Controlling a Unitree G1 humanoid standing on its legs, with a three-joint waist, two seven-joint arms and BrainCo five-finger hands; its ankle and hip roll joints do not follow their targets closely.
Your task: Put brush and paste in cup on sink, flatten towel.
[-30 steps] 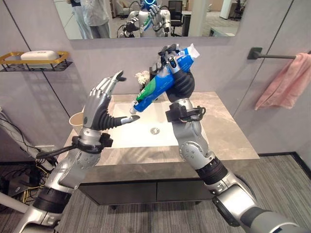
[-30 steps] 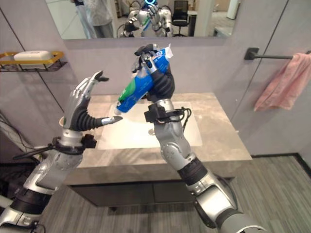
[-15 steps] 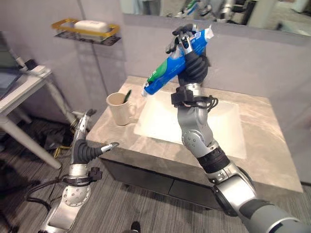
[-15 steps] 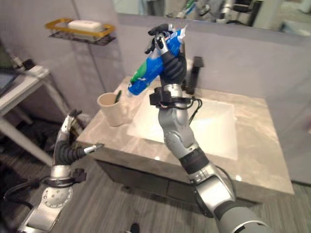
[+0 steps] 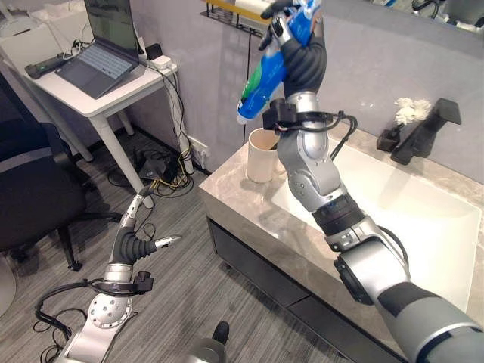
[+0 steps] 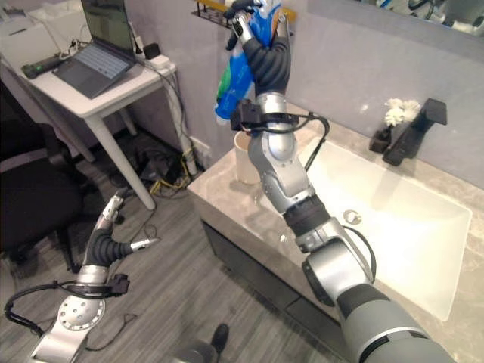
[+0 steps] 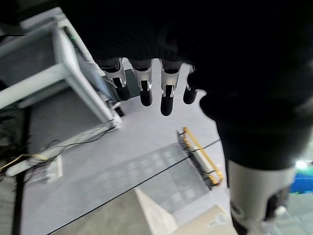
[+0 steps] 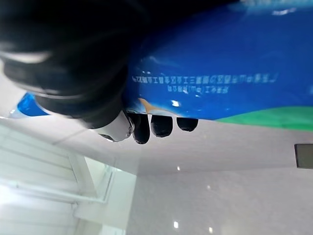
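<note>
My right hand (image 5: 304, 47) is raised high by the wall, shut on a blue and green toothpaste tube (image 5: 262, 82). The tube slants down, its cap end hanging a little above the beige cup (image 5: 261, 154). That cup stands at the counter's left corner, beside the white sink basin (image 5: 431, 227). In the right wrist view the tube (image 8: 230, 73) lies across the palm with curled fingertips (image 8: 161, 125) round it. My left hand (image 5: 133, 240) is held out beside the vanity, at about counter height, open and holding nothing; its straight fingers (image 7: 143, 89) show in the left wrist view.
A black faucet (image 5: 428, 127) stands behind the basin. A gold wall shelf (image 5: 227, 9) hangs above the cup. To the left are a white desk (image 5: 113, 94) with a laptop (image 5: 106, 54), a black chair (image 5: 34, 189), and cables on the floor.
The camera has swung left and down. My left hand has dropped from well above the counter to about counter height. The right hand keeps the tube raised, now closer to the cup.
</note>
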